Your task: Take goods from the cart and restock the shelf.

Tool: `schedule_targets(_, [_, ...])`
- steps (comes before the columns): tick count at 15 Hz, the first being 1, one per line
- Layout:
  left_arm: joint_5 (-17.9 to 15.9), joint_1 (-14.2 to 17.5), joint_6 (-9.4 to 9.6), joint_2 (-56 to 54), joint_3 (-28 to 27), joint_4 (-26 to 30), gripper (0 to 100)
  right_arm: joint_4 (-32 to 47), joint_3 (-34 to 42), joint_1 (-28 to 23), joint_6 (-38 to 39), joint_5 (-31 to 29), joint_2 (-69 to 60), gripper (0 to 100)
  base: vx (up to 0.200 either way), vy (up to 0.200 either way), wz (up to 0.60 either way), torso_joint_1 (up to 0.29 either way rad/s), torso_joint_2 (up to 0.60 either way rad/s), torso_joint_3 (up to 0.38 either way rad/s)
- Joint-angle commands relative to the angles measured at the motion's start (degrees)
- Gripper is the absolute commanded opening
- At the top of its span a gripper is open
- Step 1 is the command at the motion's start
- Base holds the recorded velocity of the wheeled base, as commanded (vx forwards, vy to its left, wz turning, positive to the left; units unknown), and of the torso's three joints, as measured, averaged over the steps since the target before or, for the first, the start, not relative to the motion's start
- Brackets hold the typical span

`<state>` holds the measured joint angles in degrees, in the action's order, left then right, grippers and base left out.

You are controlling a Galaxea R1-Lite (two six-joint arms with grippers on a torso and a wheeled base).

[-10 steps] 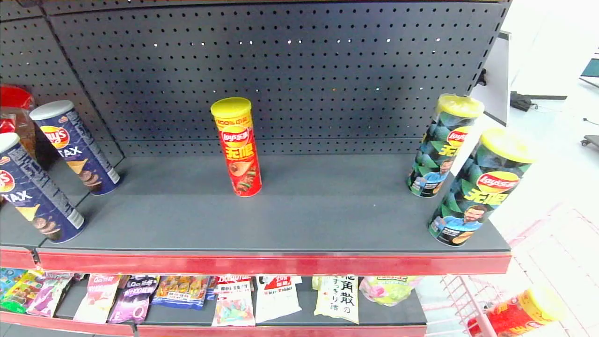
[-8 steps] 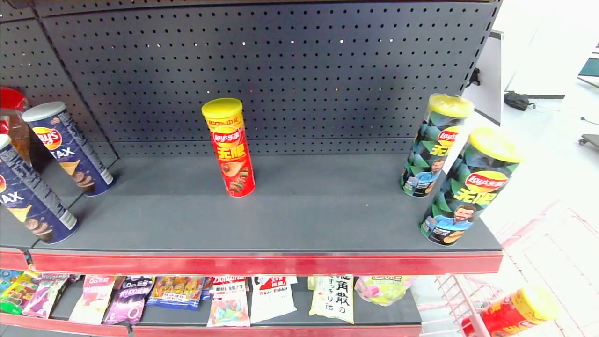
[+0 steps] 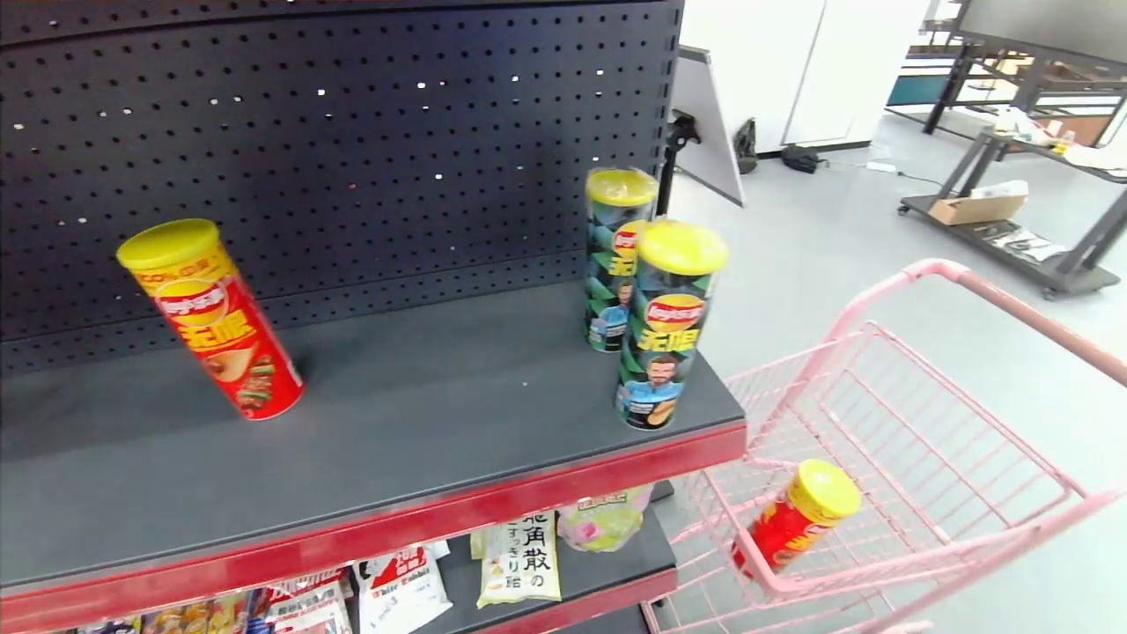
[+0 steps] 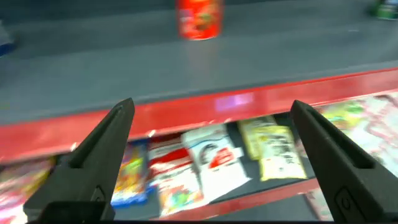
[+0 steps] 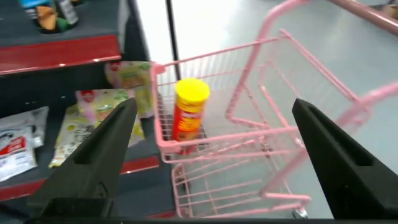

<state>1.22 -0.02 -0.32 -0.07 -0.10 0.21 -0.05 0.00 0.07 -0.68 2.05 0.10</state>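
The red can [image 3: 797, 519] is leaning in the near corner of the pink cart [image 3: 1012, 304], just beside the end of the shelf [image 3: 396, 414]. It is now sitting well inside the head view, where a moment ago it was only peeking in at the corner. That is the camera swinging toward the robot's right, not the goods shifting: the shelved red can [image 3: 211, 319] and the two green cans [image 3: 665, 326] are standing where they were. The right hand [image 5: 214, 106] is pointing at the cart, its fingers spread wide and nothing between them. The left hand [image 4: 211, 107] is facing the shelf front, equally open and empty. I'd say the robot is turning to fetch that can, which is not yet grasped.
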Motion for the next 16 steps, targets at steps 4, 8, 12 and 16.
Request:
schedule_targets(4, [0.0,0.0,-0.03,0.1,0.0,0.0,100,0.0,0.0,0.0,0.1,0.0,0.0,100,0.000,0.000,-0.30,0.001,0.00,0.001])
schedule_targets(8, [0.0,0.0,-0.03,0.1,0.0,0.0,100,0.0,0.0,0.0,0.1,0.0,0.0,100,0.000,0.000,0.00,-0.045,0.11,0.065])
schedule_targets(12, [0.0,0.1,-0.03,0.1,0.0,0.0,100,0.0,0.0,0.0,0.2,0.1,0.0,100,0.000,0.000,0.00,-0.138,0.35,0.204])
schedule_targets(16, [0.0,0.1,-0.03,0.1,0.0,0.0,100,0.0,0.0,0.0,0.2,0.0,0.0,100,0.000,0.000,0.00,-0.139,0.36,0.222])
